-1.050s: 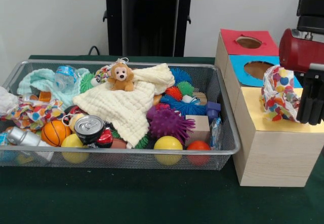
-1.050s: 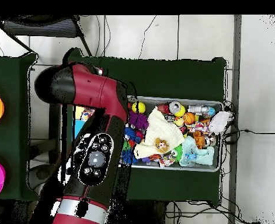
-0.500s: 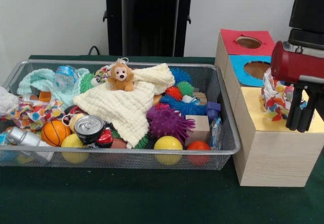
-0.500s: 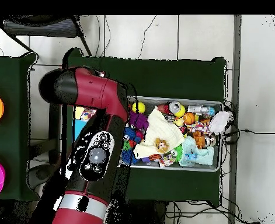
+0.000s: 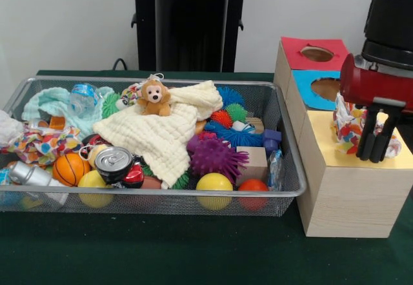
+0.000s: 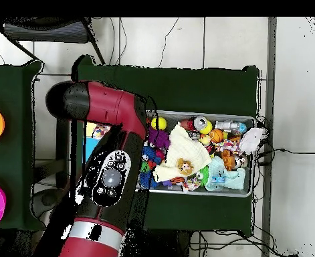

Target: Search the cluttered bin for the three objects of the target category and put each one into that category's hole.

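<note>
Cloth (image 5: 348, 122) with coloured dots bunches on the yellow box top (image 5: 322, 144) beside your gripper (image 5: 375, 157), whose two black fingers stand close together; it could snag and miss the hole.

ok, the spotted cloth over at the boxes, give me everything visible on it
The spotted cloth is white fabric with red, yellow, blue and orange dots, bunched into a crumpled wad. It sits on the yellow box top, over where a hole would be; no hole shows. The gripper stands in front of it, fingers down, hiding its middle; grip unclear.
</note>
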You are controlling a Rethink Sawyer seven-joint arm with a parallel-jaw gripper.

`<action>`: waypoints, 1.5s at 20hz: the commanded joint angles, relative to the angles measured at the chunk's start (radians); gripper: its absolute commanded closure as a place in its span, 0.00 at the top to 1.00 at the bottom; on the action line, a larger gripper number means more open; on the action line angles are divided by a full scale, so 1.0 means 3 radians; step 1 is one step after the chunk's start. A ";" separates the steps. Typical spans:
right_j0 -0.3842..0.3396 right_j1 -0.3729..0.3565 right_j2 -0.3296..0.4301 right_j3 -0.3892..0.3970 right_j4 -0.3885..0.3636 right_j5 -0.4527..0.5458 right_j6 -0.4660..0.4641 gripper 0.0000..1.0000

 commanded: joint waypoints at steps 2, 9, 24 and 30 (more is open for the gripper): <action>-0.0076 0.0118 0.0175 0.0256 -0.0130 0.0600 0.0722 0.00; -0.0118 0.0203 0.0240 0.0203 -0.0124 0.0773 0.0709 0.00; -0.0146 0.0224 0.0346 0.0211 -0.0095 0.1005 0.0664 0.00; -0.0172 0.0183 0.0402 0.0257 -0.0055 0.0998 0.0650 0.00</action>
